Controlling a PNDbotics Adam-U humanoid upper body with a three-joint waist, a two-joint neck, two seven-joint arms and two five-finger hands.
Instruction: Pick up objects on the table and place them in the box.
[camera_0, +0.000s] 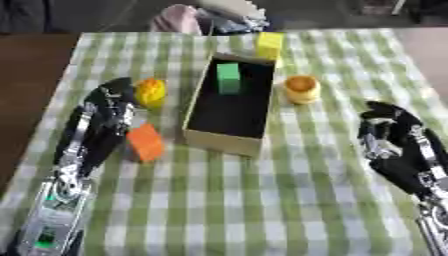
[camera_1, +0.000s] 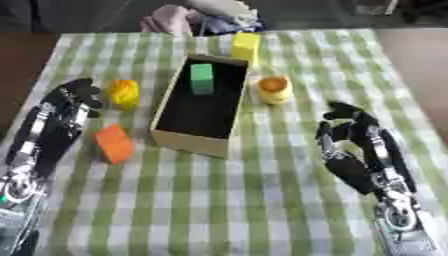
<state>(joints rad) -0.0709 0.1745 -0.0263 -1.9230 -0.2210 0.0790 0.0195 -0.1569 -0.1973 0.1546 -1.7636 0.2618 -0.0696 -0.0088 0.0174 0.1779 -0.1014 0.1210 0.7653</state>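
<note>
So, going left to right: the robot's left hand (camera_0: 103, 117) is stretched out above the green-and-white checked cloth surface (camera_0: 262, 200), fingers fairly straight and holding nothing, with the fingertips up near a rounded yellow toy (camera_0: 150, 92) and the side of the hand just beside an orange block (camera_0: 145, 142). That orange block sits tilted on the cloth, just left of the near corner of the open cardboard box with a dark inside (camera_0: 220, 141).

Inside the box, a green block (camera_0: 228, 77) already stands near the far end. A yellow rectangular block (camera_0: 269, 45) stands just outside the box's far right corner, and a squat yellow-orange cylinder (camera_0: 302, 89) sits just right of the box wall.

Over on the right, the right hand (camera_1: 350, 137) hovers above the cloth with its fingers curled inward, gripping nothing, well apart from everything.

My guess is the orange block is the next pick, since the left hand is near it. To do it well I'd shift the hand so thumb and fingers land on opposite flat faces, not on an edge, because it's sitting askew and could twist out. Lift it clear of the box wall before moving sideways, then let go over the empty near half so it doesn't knock the green block.
</note>
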